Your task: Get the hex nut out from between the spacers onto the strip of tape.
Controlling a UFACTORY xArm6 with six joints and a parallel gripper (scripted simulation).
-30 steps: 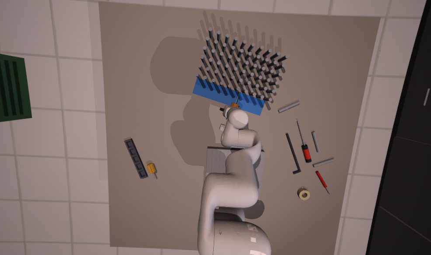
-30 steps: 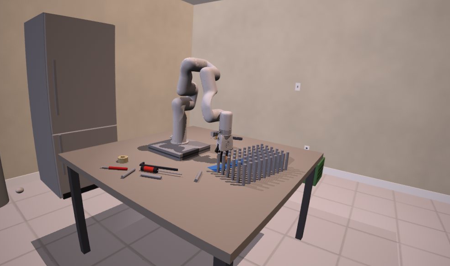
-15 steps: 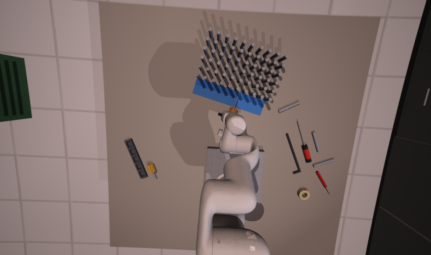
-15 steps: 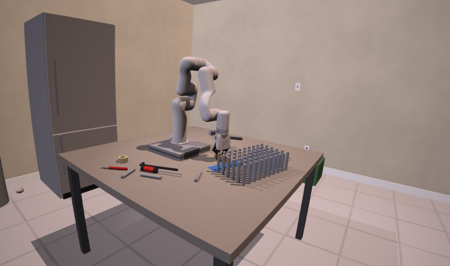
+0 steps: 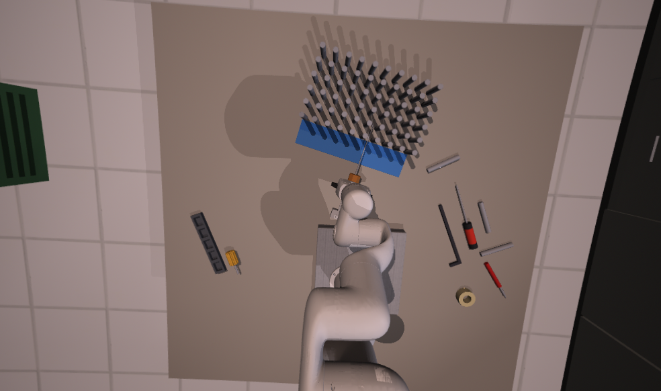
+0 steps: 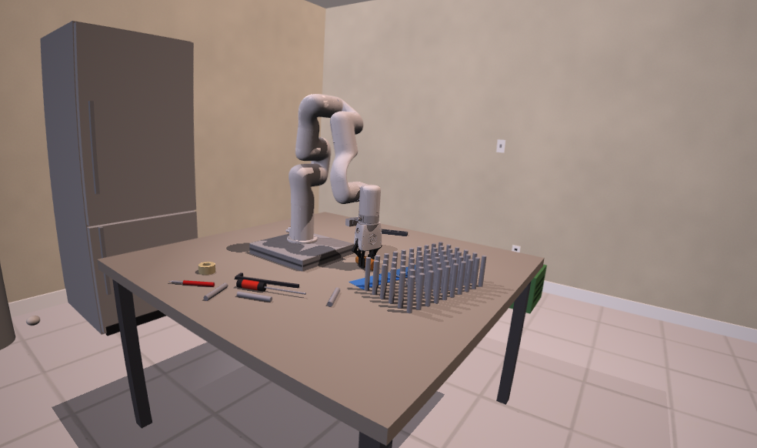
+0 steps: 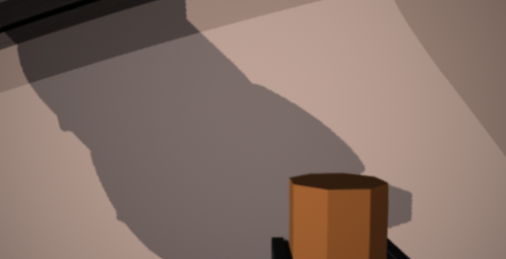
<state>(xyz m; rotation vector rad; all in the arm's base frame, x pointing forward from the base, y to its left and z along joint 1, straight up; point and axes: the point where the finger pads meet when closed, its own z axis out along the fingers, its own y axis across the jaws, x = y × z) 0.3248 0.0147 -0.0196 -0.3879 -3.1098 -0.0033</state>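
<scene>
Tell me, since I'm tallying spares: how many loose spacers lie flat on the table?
3, all right of the arm: one near the tape's end, one beside the red-handled tool, one just below.

The counter is plain taupe. A bright blue strip of tape lies beside grey spacers. The hook pick has an orange-brown handle. Near the right edge lie red-handled tools and a cream tape roll.

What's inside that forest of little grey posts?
Among the spacers only the thin shaft of the hook pick shows, reaching in over the blue strip of tape from the gripper clamped on its handle. The nut stays hidden between them.
</scene>
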